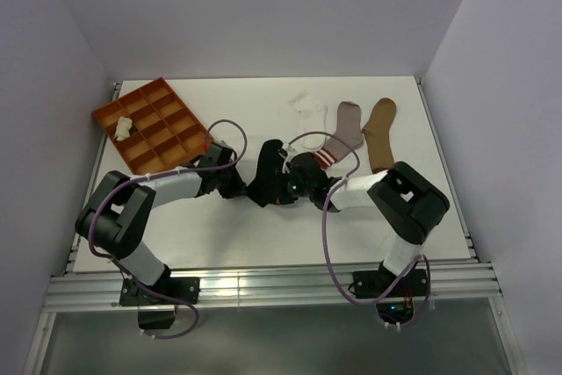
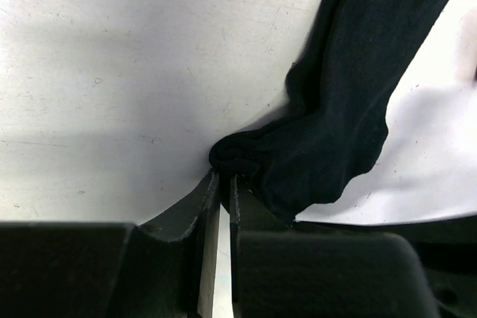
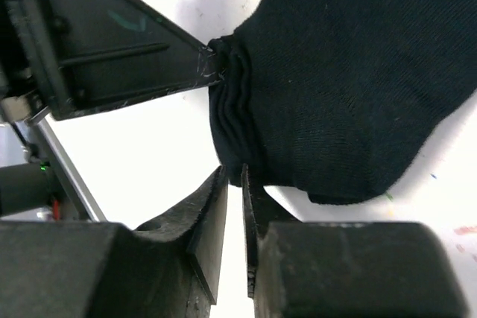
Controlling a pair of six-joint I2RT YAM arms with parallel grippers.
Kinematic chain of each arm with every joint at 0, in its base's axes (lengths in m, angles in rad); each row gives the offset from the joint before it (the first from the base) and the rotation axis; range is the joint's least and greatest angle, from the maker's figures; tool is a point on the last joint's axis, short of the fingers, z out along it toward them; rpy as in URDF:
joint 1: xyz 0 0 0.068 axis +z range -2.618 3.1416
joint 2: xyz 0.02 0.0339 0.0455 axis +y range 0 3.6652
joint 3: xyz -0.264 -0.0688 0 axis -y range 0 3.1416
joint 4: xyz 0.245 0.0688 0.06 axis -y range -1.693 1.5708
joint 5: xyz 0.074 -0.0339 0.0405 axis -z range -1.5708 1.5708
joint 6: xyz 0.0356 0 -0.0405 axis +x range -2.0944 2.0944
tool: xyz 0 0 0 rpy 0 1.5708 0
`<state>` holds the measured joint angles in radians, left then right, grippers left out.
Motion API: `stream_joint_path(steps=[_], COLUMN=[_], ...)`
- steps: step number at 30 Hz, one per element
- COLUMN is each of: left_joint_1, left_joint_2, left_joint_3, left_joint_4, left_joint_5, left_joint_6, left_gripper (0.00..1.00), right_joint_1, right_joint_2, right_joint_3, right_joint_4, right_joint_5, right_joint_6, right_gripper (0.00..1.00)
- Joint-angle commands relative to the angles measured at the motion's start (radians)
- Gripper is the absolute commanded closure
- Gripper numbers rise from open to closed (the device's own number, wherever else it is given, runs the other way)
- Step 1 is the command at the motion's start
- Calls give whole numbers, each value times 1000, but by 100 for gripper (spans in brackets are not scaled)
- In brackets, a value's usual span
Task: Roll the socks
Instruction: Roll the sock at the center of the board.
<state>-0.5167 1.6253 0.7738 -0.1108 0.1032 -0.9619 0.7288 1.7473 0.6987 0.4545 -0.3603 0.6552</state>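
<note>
Pinching the bunched edge of the black sock [image 2: 343, 109] at mid-desk [image 1: 237, 234], the left gripper [image 2: 223, 179] has its fingers [image 2: 207, 210] closed to a slit on the cloth. The right gripper [image 3: 234, 171] meets the same folded edge just beside it, fingers [image 3: 212, 214] nearly together; whether they catch fabric cannot be told. Farther back lie a white sock [image 1: 307, 107], a grey sock with red-striped cuff [image 1: 342, 133] and a tan sock [image 1: 380, 133]. A pale sock [image 1: 123, 126] sits in a compartment of the orange tray [image 1: 176, 125], far left.
</note>
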Motion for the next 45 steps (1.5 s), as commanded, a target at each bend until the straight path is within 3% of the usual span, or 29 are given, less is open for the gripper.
stream_joint_path(steps=[1,12,21,33,45], left_joint_1=[-3,-6,-5,-5,-6], left_joint_2=[61,70,77,82,82], left_joint_3=[-16,-5,8,12,12], left_joint_4=[-145,-158,-170,-170,-176], left_joint_5=[-89,-82,-80,-79,-82], left_joint_6=[55,61,72,75,77], left_gripper=[88,88,88,88,89], right_joint_1=[15,233,293,305,320], right_joint_2=[-90,-178,-83,-8,-22], right_joint_3=[18,56,154,159,171], right_joint_4=[-60,-146,-185,-232,-261], right_joint_5=[55,440,494,543,598], right_joint_6=[-109,-399,-473,-485,-508], right_gripper=[78,69,68,64,59])
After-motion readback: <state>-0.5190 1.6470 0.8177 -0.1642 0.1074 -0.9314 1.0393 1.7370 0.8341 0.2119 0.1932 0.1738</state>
